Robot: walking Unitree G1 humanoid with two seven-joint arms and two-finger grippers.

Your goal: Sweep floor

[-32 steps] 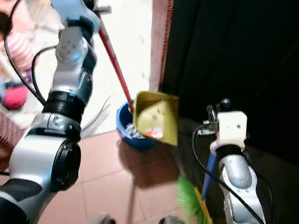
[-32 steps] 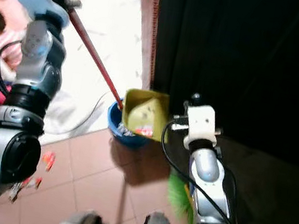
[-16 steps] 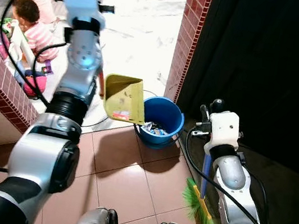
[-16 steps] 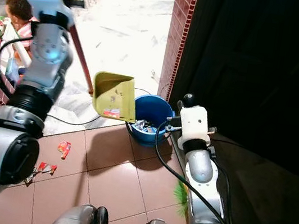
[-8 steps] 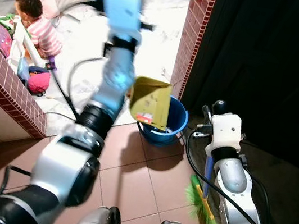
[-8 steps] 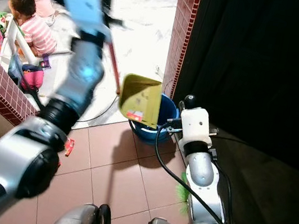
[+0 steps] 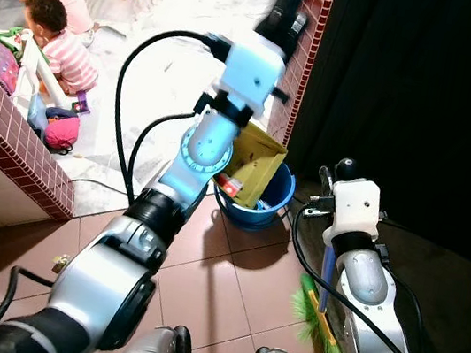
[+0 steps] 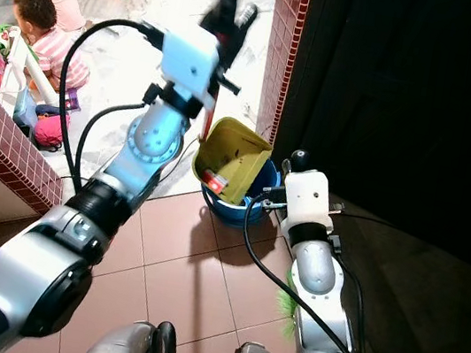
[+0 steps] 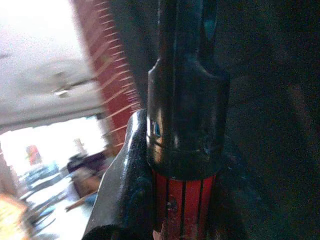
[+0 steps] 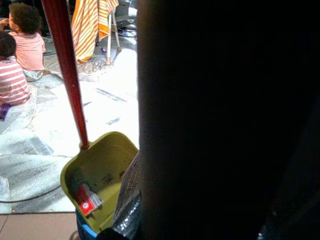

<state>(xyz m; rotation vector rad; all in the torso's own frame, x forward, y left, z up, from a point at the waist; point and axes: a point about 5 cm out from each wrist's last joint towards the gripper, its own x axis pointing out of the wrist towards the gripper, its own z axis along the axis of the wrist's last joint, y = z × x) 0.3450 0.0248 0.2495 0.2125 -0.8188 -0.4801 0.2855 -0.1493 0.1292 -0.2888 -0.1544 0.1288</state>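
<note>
I'm tipping the yellow dustpan (image 8: 231, 160) over the blue bucket (image 8: 240, 206), which sits on the floor tiles right by the brick pillar's corner. The pan's mouth points down into the bucket, w/ 1 red wrapper (image 8: 212, 179) clinging inside near the lip, so the dump isn't done imo. To do it well I'd tilt steeper and give a small shake, keeping the lip inside the bucket rim so nothing spills back onto the tiles. I'd also keep the raised handle clear of the pillar.

Left gripper (image 8: 229, 1) is up high, fingers clamped round the dustpan's red handle (image 9: 182, 205); the wrist view shows the black end cap jammed between them. Right gripper (image 7: 336, 176) is low beside the bucket, holding the broom by its blue shaft (image 7: 327, 276), green bristles (image 7: 318, 333) resting on the tiles near my feet. I can't tell how tight that grip is. 2 people sit well off across the bright floor.
</note>
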